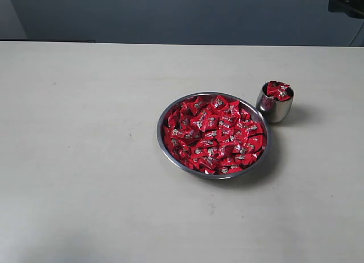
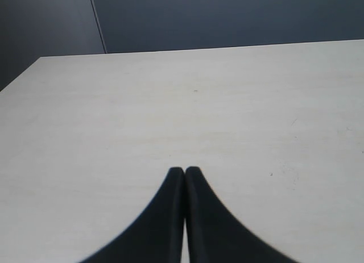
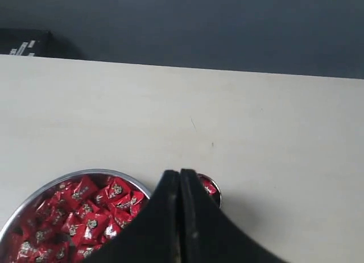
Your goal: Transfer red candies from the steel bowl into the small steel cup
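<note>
The steel bowl [image 1: 162, 139] sits right of the table's middle, heaped with red candies [image 1: 213, 135]. Touching its far right rim stands the small steel cup [image 1: 277, 111], with a few red candies [image 1: 278, 90] piled at its mouth. Only my right gripper shows in the exterior view. In the right wrist view my right gripper [image 3: 180, 173] is shut and empty, its tips in front of the cup [image 3: 217, 198], which is mostly hidden, with the bowl [image 3: 62, 178] and its candies [image 3: 85, 212] beside it. My left gripper [image 2: 184, 170] is shut over bare tabletop, holding nothing.
The pale table [image 1: 85, 132] runs wide to the left and front of the bowl. A dark wall backs the far edge. My right gripper hangs at the top right corner, and a black box [image 3: 25, 42] sits beyond the table's edge.
</note>
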Tool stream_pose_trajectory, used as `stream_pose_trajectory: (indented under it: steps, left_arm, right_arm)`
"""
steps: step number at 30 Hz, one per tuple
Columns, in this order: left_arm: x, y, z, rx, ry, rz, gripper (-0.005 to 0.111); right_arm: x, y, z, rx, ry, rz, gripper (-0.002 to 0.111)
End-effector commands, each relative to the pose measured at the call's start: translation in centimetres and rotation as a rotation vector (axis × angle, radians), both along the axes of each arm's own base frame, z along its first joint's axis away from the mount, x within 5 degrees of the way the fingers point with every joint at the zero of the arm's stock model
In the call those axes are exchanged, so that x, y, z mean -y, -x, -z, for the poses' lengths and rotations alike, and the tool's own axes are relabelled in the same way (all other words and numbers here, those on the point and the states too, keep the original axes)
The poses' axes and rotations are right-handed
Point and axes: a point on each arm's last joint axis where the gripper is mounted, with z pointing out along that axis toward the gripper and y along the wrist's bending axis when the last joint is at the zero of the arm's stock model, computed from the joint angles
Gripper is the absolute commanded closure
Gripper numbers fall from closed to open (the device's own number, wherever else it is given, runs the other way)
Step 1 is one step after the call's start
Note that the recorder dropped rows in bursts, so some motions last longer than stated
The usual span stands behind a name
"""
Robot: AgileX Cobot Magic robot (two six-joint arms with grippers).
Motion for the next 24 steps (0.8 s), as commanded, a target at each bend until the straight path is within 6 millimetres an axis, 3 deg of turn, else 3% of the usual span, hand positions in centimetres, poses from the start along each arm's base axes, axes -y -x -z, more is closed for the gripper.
stream_pose_trajectory:
  steps: [1, 9, 16, 20, 24]
  left_arm:
    - [0.0, 0.0, 0.1, 0.008, -0.002, 0.006, 0.106]
    - [0.0, 0.0, 0.1, 0.008, -0.002, 0.006, 0.106]
    - [0.0, 0.0, 0.1, 0.008, -0.002, 0.006, 0.106]
    - [0.0, 0.0, 0.1, 0.008, -0.002, 0.006, 0.106]
    - [0.0, 0.0, 0.1, 0.008, -0.002, 0.006, 0.106]
  right_arm:
    - [0.2, 0.5, -0.2, -0.002, -0.023, 0.008, 0.109]
    - [0.3, 0.5, -0.2, -0.001, -0.009, 0.006, 0.109]
    - [1.2, 0.4, -0.5, 0.067, 0.160, -0.001, 0.109]
    - [2.7, 2.2, -2.2, 0.153, 0.241, 0.020, 0.109]
    - [6.0, 4.7, -3.7, 0.165, 0.159, 0.165, 0.109]
